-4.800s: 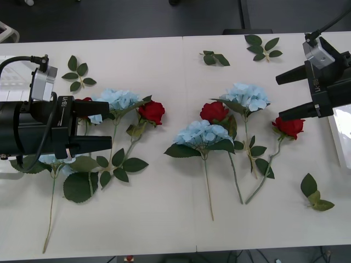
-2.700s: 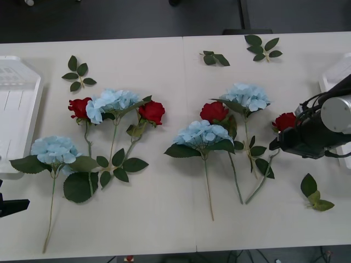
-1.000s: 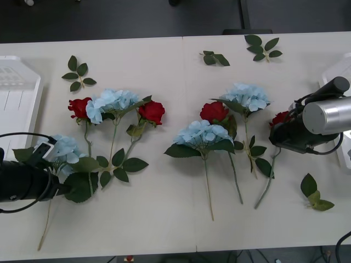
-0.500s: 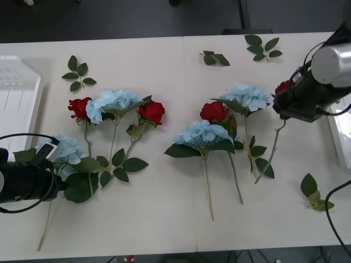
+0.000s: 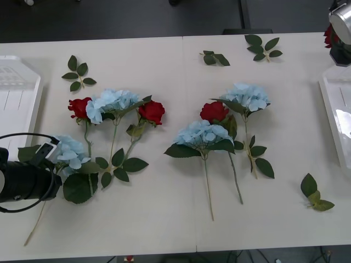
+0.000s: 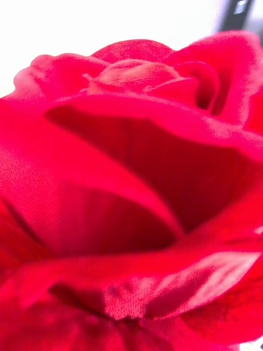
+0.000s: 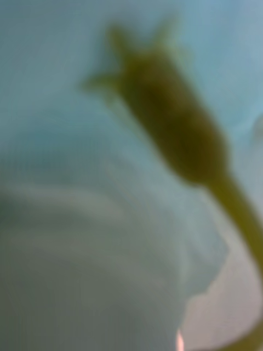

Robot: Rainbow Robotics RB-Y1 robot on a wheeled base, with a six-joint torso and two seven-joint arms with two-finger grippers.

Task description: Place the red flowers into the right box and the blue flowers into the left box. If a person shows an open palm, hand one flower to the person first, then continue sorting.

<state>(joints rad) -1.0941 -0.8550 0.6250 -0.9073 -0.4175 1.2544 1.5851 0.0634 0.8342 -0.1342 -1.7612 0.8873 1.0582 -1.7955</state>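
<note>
Step in hand: we carry one rose to the right box. The right gripper sits at the far right corner of the table, beyond the box, clenched on that rose, which hangs clear of the table; its bloom sits close against the right wrist camera.

Next move: we judge the gripper must come back over the box, lower, then release.

The left gripper rests at the near left blue flower, beside the left box. It has just closed on the stem.

Counts:
- Roses: four, three on the table, one held
- Blue flowers: four, all on the table
- Boxes: two, nothing seen inside
- Leaf sprigs: six
</note>
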